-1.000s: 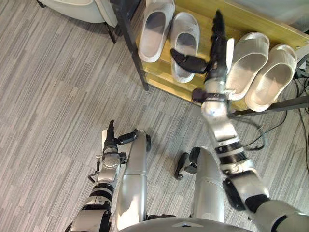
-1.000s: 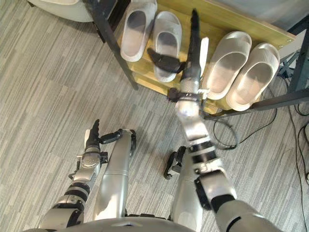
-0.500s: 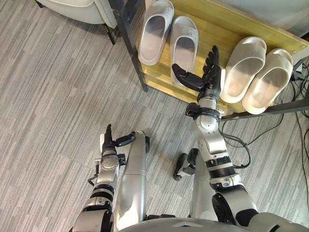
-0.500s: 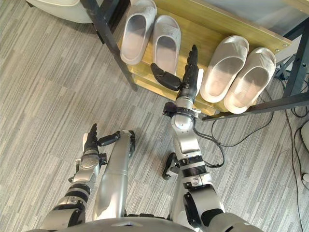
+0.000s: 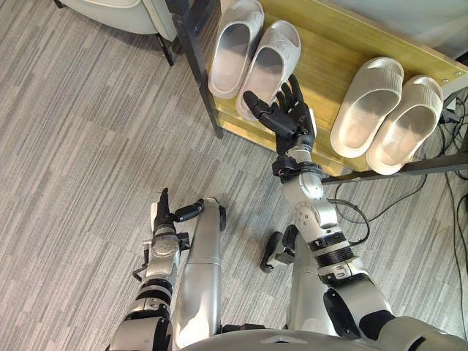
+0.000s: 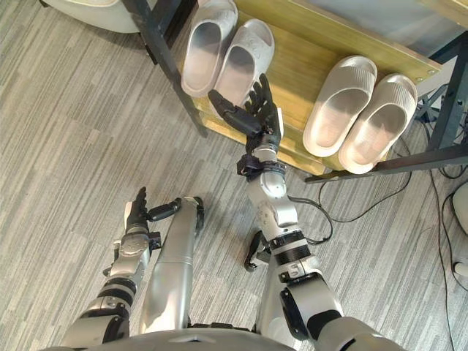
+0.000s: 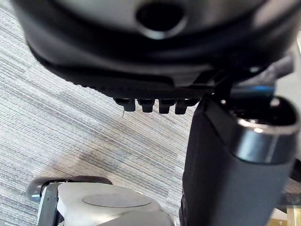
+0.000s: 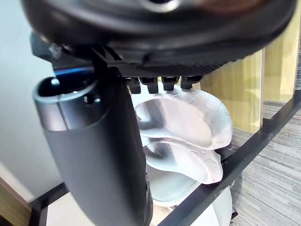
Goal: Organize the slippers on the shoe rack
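Slippers [image 5: 270,67] sit in two pairs on the wooden shelf [image 5: 329,51] of the shoe rack [image 5: 205,88]. The left pair [image 5: 234,45] is close to the dark upright post, and the right pair [image 5: 385,113] lies well apart from it, with bare wood between them. The inner slipper of the left pair is skewed, with its heel close to its partner and its toe swung out to the right. Our right hand [image 5: 294,117] hovers just beside that heel with the fingers [image 5: 295,89] spread and the thumb stretched toward the slipper. We cannot tell whether the thumb touches it. Our left hand [image 5: 163,219] hangs low over the floor [image 5: 88,146], its fingers straight and holding nothing. We judge the slippers to be moulded foam: light, slightly springy and not fragile. They would likely slide on the smooth wood if nudged. The heel rim or the band over the toe looks like the best place to take hold. The post leaves little room on the left, and a dark rail [image 5: 409,167] crosses in front of the right pair. The bare wood between the pairs is therefore our free room for moving.
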